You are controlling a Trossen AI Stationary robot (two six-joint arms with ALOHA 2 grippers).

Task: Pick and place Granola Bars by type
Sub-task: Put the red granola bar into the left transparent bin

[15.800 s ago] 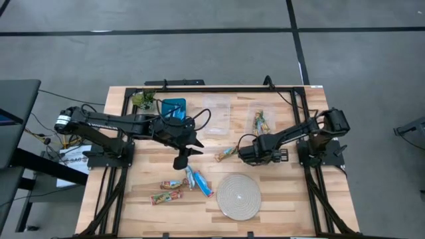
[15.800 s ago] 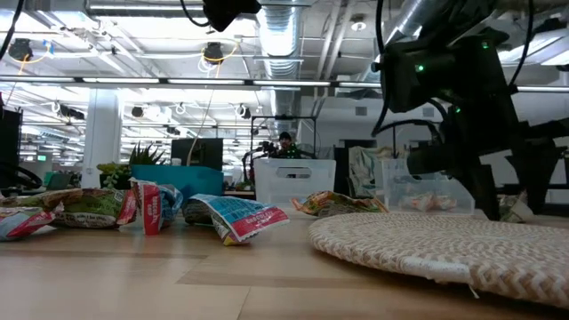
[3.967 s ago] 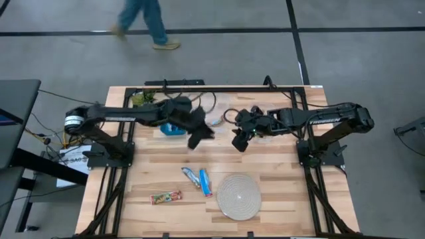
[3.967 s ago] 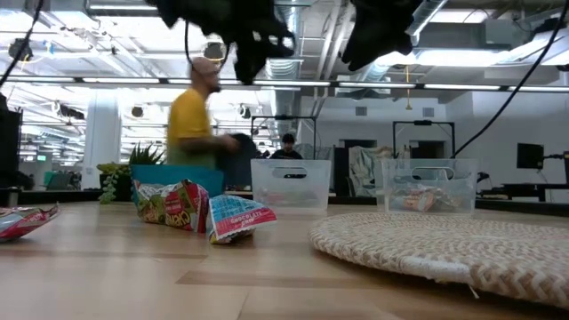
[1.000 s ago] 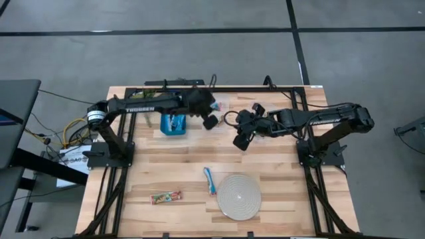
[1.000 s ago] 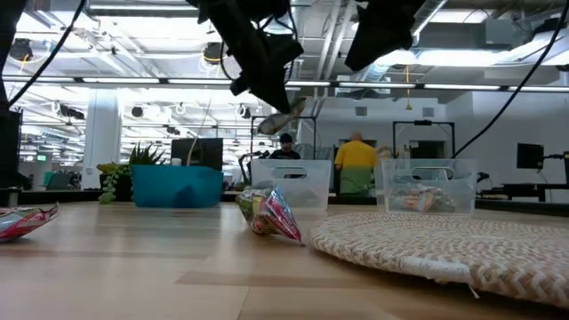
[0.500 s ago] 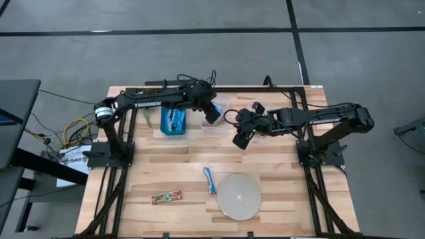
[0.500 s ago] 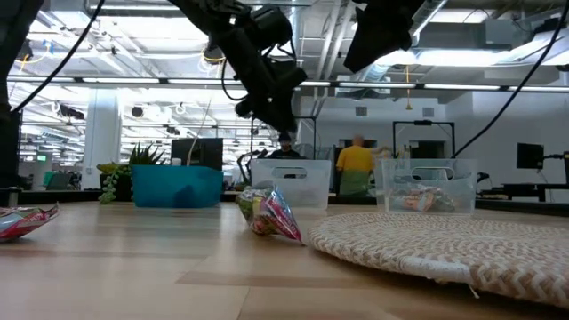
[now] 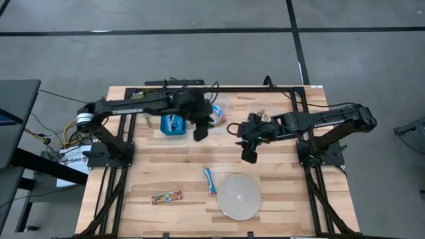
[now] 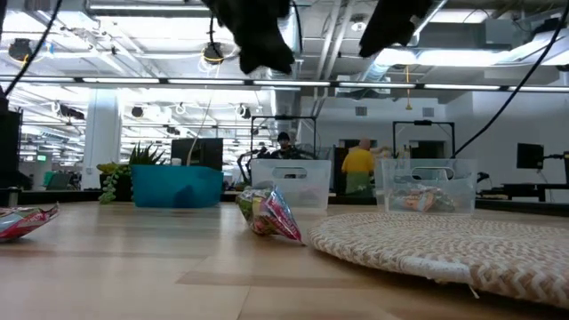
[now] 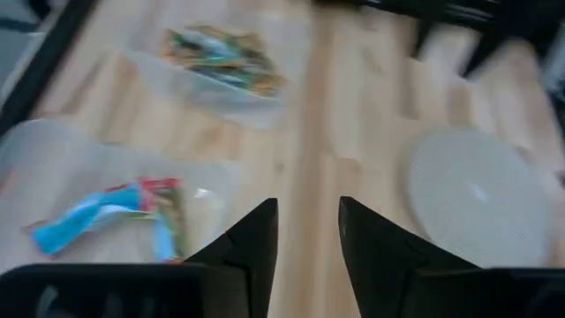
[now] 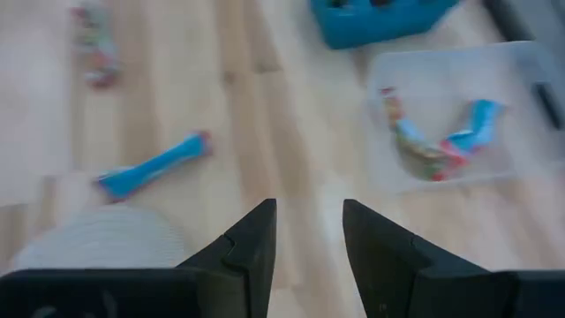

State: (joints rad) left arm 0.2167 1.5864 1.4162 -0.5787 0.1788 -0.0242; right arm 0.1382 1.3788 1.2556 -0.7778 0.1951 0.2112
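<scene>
At 12 o'clock on the counter [image 9: 159, 179], the left claw [image 9: 201, 132] hangs released and empty beside the clear bin [image 11: 106, 208] holding 2 bars. The right claw [image 9: 248, 155], also released, hovers near centre. 2 Granola Bars remain loose: a blue bar [image 9: 210, 180] at 6 o'clock beside the woven disc [image 9: 239, 196], and a red-green bar [image 9: 165, 196] at 7 o'clock. Sorting looks nearly done; next, I'd guess, a claw must descend onto the blue bar.
</scene>
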